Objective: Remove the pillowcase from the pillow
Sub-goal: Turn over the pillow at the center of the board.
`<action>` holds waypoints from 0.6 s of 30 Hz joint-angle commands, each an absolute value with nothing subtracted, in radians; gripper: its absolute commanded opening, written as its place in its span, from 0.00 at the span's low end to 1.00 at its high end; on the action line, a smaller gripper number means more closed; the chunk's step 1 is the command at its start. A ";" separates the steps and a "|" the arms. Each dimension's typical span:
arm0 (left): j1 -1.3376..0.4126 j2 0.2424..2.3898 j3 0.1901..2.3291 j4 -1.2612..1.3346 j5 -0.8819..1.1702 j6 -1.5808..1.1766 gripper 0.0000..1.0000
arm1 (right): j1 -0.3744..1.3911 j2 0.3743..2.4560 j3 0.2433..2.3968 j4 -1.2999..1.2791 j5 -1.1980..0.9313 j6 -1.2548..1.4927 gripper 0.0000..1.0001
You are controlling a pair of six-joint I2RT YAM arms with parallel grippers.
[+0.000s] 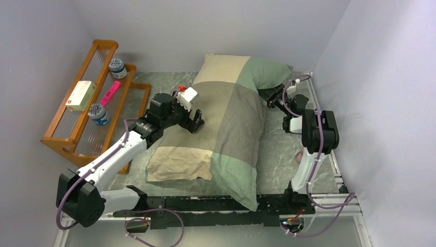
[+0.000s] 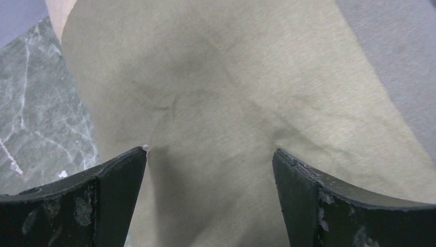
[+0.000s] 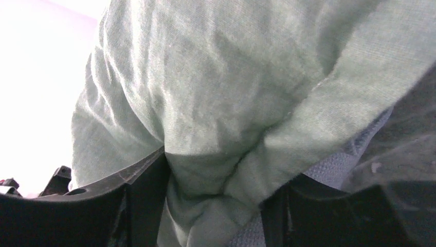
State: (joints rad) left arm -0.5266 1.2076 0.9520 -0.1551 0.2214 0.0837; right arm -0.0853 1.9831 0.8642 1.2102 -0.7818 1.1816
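Pillowcase (image 1: 226, 123), a soft cloth cover pieced from green, olive-grey and beige rectangles, lies plump and filled on the green marbled tabletop (image 1: 288, 164), running from the far wall toward the near edge.

Top view: the left end effector (image 1: 196, 122) rests on the olive-grey panel near the cover's left side. The right end effector (image 1: 271, 99) meets the cover's right edge beside the far green panel. An orange wooden rack (image 1: 105, 44) stands at the far left, apart from the cloth.

Left wrist view: the two black fingers (image 2: 115, 180) are spread wide, their tips touching olive cloth, with nothing pinched between them. Marbled tabletop shows at the left.

Right wrist view: the fingers (image 3: 139, 200) are partly closed on a bunched fold of the pillowcase's green cloth, which fills the gap and touches both. A strip of grey-blue cloth shows beneath the fold at the lower right.
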 commanded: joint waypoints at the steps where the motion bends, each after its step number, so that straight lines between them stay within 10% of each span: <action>1: -0.528 1.167 0.985 -0.148 0.315 0.039 0.98 | -0.052 1.904 0.887 1.352 -0.877 1.217 0.52; 10: -0.528 1.099 1.050 -0.156 0.365 -0.073 0.98 | -0.036 1.800 0.898 1.218 -0.888 1.136 0.07; 18: -0.580 1.234 1.244 -0.360 0.301 -0.152 0.98 | 0.028 1.641 0.953 0.717 -0.772 0.829 0.00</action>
State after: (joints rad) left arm -0.5346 1.1709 1.1530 -0.2588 0.3279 -0.0986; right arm -0.0277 1.7531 0.8829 0.8963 -0.7650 0.9936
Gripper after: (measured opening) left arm 0.977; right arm 0.076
